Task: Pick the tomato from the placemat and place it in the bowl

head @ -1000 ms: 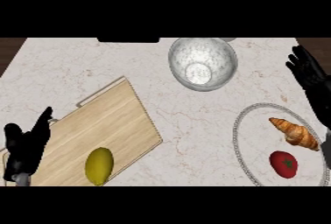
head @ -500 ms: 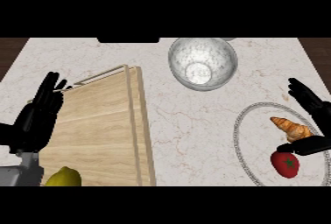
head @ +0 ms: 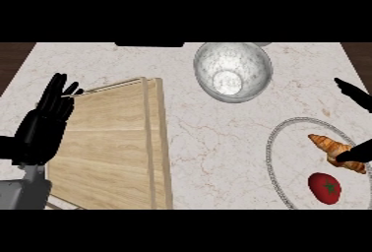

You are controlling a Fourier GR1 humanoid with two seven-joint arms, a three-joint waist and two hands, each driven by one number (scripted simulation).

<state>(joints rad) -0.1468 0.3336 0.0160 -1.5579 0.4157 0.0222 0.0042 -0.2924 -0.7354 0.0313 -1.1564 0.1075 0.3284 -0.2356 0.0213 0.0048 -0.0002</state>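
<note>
Tomato (head: 325,188) beside croissant (head: 336,152) on mat (head: 279,162), below bowl (head: 232,72); right hand (head: 356,123) spread above, seemingly poised to grasp; left hand (head: 45,121) raised, fingers up, at board's left edge.

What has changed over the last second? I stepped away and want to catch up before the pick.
The wooden board has swung round: it now fills more of the left and the yellow fruit on it has gone from sight. The left hand rose, fingers up. The right hand came down over the plate, by the croissant. Nothing was grasped; the tomato and bowl look unmoved.
</note>
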